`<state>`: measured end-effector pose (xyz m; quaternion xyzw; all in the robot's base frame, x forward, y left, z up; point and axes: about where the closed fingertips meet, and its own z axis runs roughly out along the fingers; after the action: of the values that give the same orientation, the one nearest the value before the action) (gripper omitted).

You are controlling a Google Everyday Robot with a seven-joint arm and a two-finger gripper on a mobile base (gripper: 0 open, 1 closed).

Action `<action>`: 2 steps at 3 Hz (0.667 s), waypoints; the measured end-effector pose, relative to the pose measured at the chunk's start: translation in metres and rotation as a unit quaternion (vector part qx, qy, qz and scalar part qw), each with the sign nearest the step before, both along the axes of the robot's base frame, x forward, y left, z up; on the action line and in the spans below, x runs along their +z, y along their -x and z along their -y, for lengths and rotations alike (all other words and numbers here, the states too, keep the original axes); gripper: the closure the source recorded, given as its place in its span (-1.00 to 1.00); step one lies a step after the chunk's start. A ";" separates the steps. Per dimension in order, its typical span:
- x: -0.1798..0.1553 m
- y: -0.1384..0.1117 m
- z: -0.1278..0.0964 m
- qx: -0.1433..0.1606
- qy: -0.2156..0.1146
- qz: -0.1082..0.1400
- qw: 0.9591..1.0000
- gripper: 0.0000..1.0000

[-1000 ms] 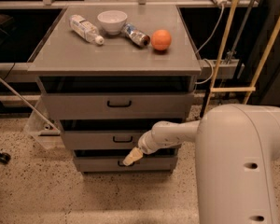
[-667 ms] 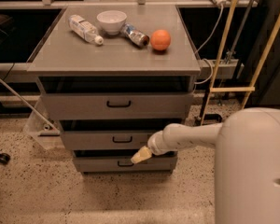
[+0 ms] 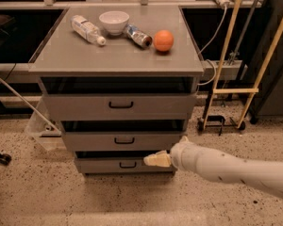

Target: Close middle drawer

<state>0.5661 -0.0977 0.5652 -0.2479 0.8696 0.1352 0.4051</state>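
The middle drawer point(image 3: 99, 141) is the second of three grey drawers in the cabinet, with a small dark loop handle point(image 3: 124, 140). A dark gap shows above its front. My gripper point(image 3: 151, 160) reaches in from the right on a white arm point(image 3: 226, 167). Its cream fingertips sit low, in front of the lowest drawer's point(image 3: 104, 165) right half, just below the middle drawer's front edge.
On the cabinet top point(image 3: 75, 55) lie a clear bottle point(image 3: 87, 29), a white bowl point(image 3: 114, 21), a can point(image 3: 137, 36) and an orange point(image 3: 163, 40). Wooden poles point(image 3: 228, 51) and cables stand at the right. A plastic bin point(image 3: 40, 128) sits at the left.
The arm has swung right and stretched out, so its white bulk has left the foreground. The gripper has shifted a little right and stays in front of the lowest drawer.
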 end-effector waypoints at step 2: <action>0.097 0.120 0.021 -0.105 -0.046 0.103 0.988 -1.00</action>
<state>0.4462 -0.1192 0.6623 -0.1489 0.8374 0.1051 0.5153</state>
